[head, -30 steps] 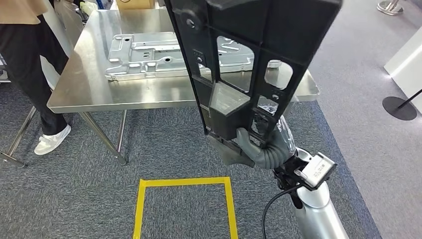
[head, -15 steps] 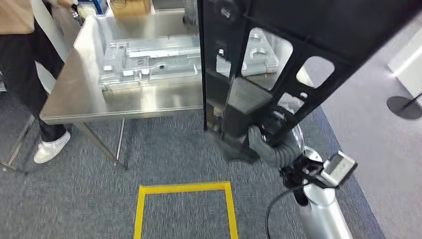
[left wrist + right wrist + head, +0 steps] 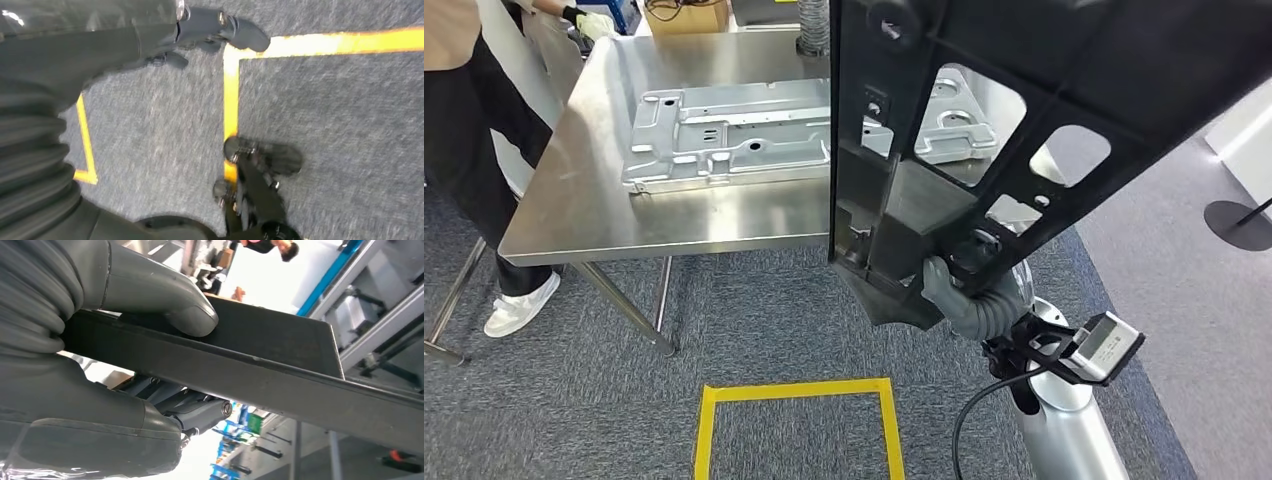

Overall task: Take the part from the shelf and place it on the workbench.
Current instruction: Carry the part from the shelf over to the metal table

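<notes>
Gripping the black part [image 3: 1024,120] at its lower end, the right hand [image 3: 954,290] is holding it up in the air, tilted, over the near right edge of the tabletop [image 3: 584,200] in the head view. Part is a big flat black frame with cutouts, not touching the tabletop, blocking much of the right side of it. Right wrist view is showing the thumb [image 3: 165,300] pressing on 1 face of the part [image 3: 280,365] and darker fingers [image 3: 195,410] wrapping the other face.

Left hand [image 3: 200,35] is hanging over grey carpet [image 3: 350,125], fingers spread and holding nothing, near yellow tape [image 3: 231,100] on the floor.

Silver metal plate [image 3: 754,135] is lying flat on the tabletop, behind the part. Person [image 3: 474,130] in black trousers is standing at the tabletop's left end. Yellow tape square [image 3: 794,420] is sitting on the carpet in front of the tabletop.
</notes>
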You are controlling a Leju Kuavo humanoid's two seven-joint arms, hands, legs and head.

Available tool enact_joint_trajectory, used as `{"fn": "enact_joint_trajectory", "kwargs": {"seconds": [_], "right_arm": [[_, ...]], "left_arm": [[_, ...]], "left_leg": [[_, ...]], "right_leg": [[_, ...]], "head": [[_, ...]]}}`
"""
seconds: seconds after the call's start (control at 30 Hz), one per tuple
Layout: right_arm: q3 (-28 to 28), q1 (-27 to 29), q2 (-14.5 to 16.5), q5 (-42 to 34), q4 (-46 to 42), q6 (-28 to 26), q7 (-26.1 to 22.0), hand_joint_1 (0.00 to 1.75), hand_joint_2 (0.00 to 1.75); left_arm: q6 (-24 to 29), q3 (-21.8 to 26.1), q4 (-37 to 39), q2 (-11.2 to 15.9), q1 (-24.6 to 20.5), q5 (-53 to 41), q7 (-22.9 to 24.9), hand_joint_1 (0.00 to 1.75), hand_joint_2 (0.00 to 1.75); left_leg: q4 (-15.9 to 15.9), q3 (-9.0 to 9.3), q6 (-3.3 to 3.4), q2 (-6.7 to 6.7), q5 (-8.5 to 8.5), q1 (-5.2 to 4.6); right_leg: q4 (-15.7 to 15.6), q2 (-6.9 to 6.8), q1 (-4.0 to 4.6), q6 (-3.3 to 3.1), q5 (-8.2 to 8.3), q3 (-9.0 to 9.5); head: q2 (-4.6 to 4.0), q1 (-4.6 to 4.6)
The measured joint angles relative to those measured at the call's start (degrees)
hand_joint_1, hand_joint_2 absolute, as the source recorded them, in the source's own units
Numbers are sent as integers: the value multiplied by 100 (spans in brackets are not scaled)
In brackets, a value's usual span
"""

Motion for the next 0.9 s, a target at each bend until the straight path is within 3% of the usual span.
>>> {"fn": "enact_joint_trajectory", "kwargs": {"seconds": [0.03, 0.13, 0.17, 0.2, 0.27, 0.3, 0.37, 0.47, 0.53, 0.63, 0.67, 0.7, 0.73, 0.8, 0.83, 0.87, 0.9], "right_arm": [[-21, 6, 0, -20, -13, 19, -43, 175, 175], [-90, 73, 0, -83, -22, 100, -113, 175, 175], [-102, 96, 0, -92, -17, 115, -113, 175, 175], [-108, 110, 0, -97, -9, 122, -104, 175, 175], [-117, 113, 0, -97, 11, 134, -63, 175, 175], [-121, 108, 0, -91, 24, 140, -39, 175, 175], [-124, 93, 0, -41, 49, 134, 12, 175, 175], [-126, 47, 1, 131, 69, 22, 56, 175, 175], [-125, -47, 2, 239, 70, -69, 92, 175, 175], [-127, -196, 1, 313, 70, -127, 166, 175, 175], [-128, -215, 0, 323, 70, -128, 186, 175, 175], [-129, -226, 0, 328, 71, -126, 203, 175, 175], [-130, -235, 0, 333, 72, -123, 219, 175, 175], [-129, -263, 0, 336, 79, -119, 226, 175, 175], [-129, -283, 0, 334, 86, -118, 223, 175, 175], [-129, -299, 0, 333, 94, -117, 222, 175, 175], [-129, -314, 0, 330, 99, -115, 218, 175, 175]], "left_arm": [[0, -1, 0, 0, -8, -5, 4, 0, 175], [5, 1, 0, 0, -16, 3, 18, 0, 175], [8, 1, 0, 0, -12, 11, 20, 0, 175], [11, 2, 0, -1, -8, 20, 19, 0, 175], [13, 2, 1, -12, -7, 37, 2, 0, 175], [11, 2, 1, -22, -8, 40, -14, 0, 175], [7, 2, 2, -42, -16, 40, -42, 0, 175], [1, 2, 2, -42, -21, 37, -59, 0, 175], [-10, 1, 2, -43, -34, 28, -68, 0, 175], [-19, 2, 2, -48, -29, 22, -69, 0, 175], [-16, 3, 2, -48, -17, 23, -66, 0, 175], [-11, 4, 2, -48, -9, 24, -61, 0, 175], [-7, 5, 2, -48, -3, 24, -57, 0, 175], [-1, 8, 2, -49, 3, 25, -52, 0, 175], [-1, 9, 2, -50, 4, 25, -51, 0, 175], [0, 10, 2, -51, 9, 25, -50, 0, 175], [1, 10, 2, -52, 11, 25, -49, 0, 175]], "left_leg": [[-12, 39, 26, 0, -16, 7], [-12, 124, 53, 3, -110, 0], [-11, 166, 49, 1, -150, -4], [-12, 221, 41, 0, -193, -7], [-17, 343, 20, -2, -286, -14], [-21, 393, 2, -4, -327, -18], [-32, 443, -55, -4, -377, -18], [51, 483, -156, 2, -390, -28], [466, 275, -194, 1, -493, -22], [1503, -423, -262, 1, -906, 5], [1636, -578, -288, 1, -975, 13], [1551, -630, -302, 2, -908, 22], [1270, -590, -304, 3, -698, 30], [503, -401, -279, 5, -121, 31], [249, -326, -249, 6, 44, 22], [124, -291, -213, 6, 136, 10], [105, -280, -170, 5, 120, 1]], "right_leg": [[289, 0, -10, 22, -118, -164], [1326, 0, -25, 68, -465, -881], [1406, -1, -26, 71, -412, -1011], [1253, -1, -24, 64, -231, -1022], [484, -4, 0, -5, 319, -792], [132, -10, 24, -50, 474, -668], [-206, -11, 68, -131, 556, -549], [-301, 3, 47, -210, 537, -431], [-351, 3, 13, -256, 505, -317], [-361, 10, 16, -292, 402, -203], [-360, 16, 17, -289, 358, -151], [-357, 21, 16, -280, 310, -88], [-352, 25, 13, -267, 256, -18], [-326, 30, 13, -223, 142, 105], [-312, 35, 18, -192, 93, 136], [-301, 40, 22, -156, 54, 158], [-280, 45, 29, -118, 35, 174]], "head": [[1, 10], [1, 29], [1, 31], [0, 32], [0, 35], [-1, 31], [-1, 33], [0, 31], [1, 20], [-1, 15], [-1, 15], [-1, 14], [-1, 13], [-1, 14], [-1, 15], [0, 15], [0, 17]]}}
